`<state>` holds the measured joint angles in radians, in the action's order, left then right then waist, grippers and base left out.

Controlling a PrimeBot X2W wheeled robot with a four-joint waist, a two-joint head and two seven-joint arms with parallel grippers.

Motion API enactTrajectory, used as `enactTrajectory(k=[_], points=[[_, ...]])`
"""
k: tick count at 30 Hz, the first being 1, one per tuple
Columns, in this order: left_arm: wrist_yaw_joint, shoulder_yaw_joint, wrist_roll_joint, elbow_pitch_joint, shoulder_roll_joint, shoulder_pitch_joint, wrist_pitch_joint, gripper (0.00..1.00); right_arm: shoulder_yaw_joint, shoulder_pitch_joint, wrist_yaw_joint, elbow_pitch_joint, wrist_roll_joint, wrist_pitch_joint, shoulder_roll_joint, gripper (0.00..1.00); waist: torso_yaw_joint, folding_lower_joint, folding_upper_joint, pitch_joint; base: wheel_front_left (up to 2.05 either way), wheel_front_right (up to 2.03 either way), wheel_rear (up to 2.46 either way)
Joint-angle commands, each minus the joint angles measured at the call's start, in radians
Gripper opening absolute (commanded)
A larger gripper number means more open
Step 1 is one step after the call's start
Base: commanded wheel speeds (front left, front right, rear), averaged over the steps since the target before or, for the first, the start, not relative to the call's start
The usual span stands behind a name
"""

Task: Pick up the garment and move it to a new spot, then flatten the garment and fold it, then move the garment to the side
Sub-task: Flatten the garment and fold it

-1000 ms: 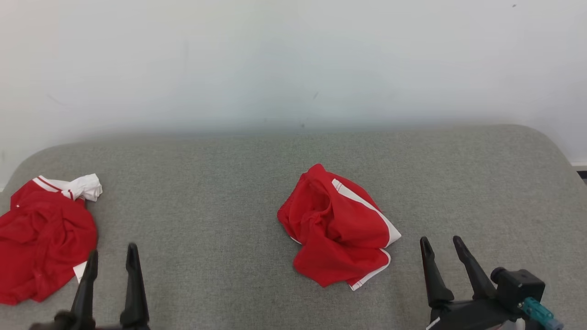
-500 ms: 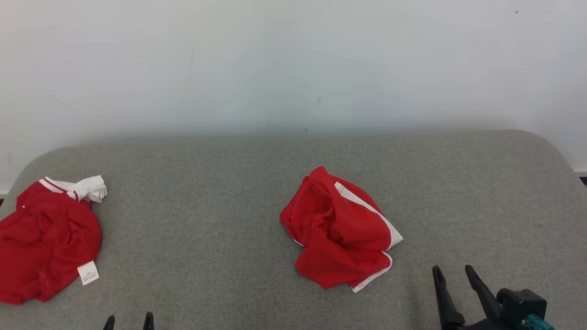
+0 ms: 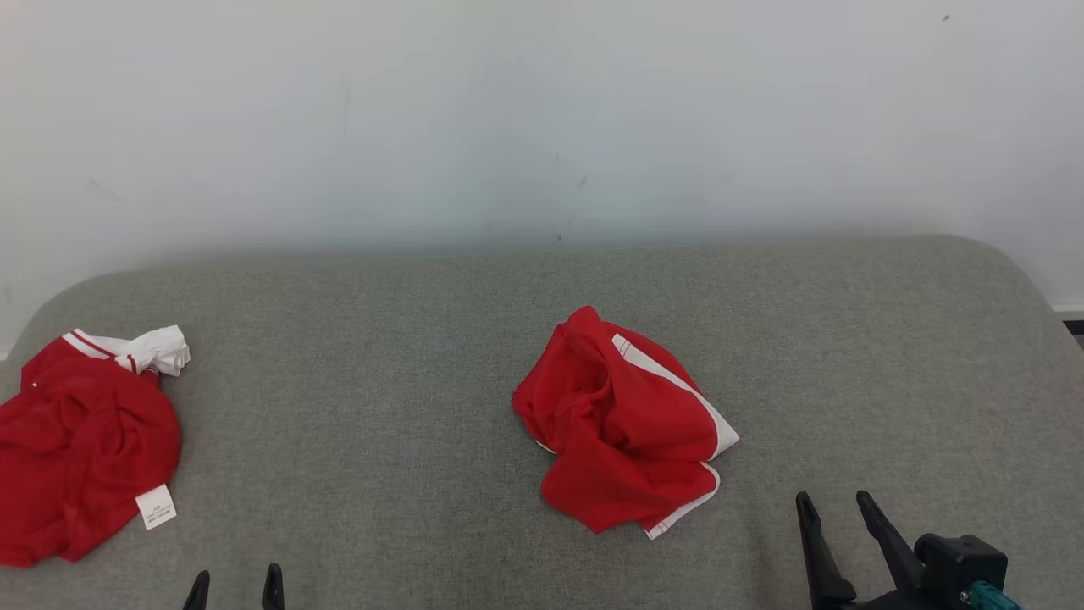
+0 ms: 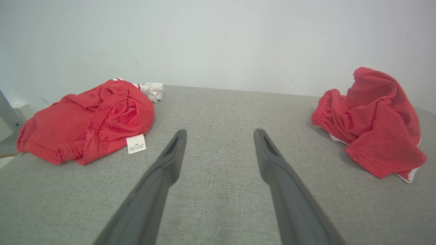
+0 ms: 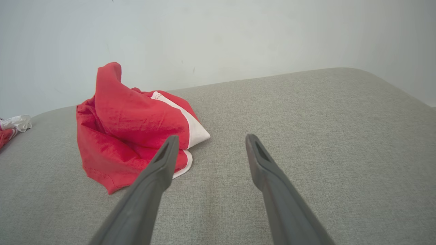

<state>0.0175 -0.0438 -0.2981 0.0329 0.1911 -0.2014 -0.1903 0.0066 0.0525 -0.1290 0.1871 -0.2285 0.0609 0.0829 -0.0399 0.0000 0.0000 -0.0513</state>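
A garment [image 3: 622, 424] is lying near the middle of the bench [image 3: 381, 356], a second garment [image 3: 80, 449] well apart at its left end. My left pincer [image 3: 237, 580] is sitting at the near edge between them, my right pincer [image 3: 834, 500] before and right of the garment.

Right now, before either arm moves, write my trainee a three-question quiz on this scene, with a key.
1. True or false: the right gripper is shut on the crumpled red garment with white side stripe.
2. Pick one: which gripper is nearer the crumpled red garment with a white label? A: the left gripper. B: the right gripper.
3. Fill in: both garments lie on a ___ fabric-covered surface.

Key: 1. False; its fingers stand apart, beside the garment and not touching it. 2. A. 3. Grey.
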Motion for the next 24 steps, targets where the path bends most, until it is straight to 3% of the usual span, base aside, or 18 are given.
enactTrajectory(k=[1,16,24], points=[[-0.003,-0.002,-0.002,-0.004,0.0,-0.003,0.003,1.0,0.002,0.009,-0.003,-0.002,-0.001,-0.003,-0.002,1.0,-0.001,0.0,0.0,0.001,0.0,0.0,0.0],[0.006,-0.04,-0.006,-0.001,-0.001,0.042,0.031,1.0,0.031,-0.01,-0.003,0.008,-0.017,-0.006,-0.003,1.0,-0.017,0.0,0.0,0.013,0.0,0.0,0.0],[0.033,-0.043,-0.036,0.133,0.033,0.261,0.133,1.0,0.065,-0.035,-0.003,-0.005,-0.027,-0.025,0.006,1.0,-0.103,0.0,0.0,0.038,0.0,0.0,0.0]])
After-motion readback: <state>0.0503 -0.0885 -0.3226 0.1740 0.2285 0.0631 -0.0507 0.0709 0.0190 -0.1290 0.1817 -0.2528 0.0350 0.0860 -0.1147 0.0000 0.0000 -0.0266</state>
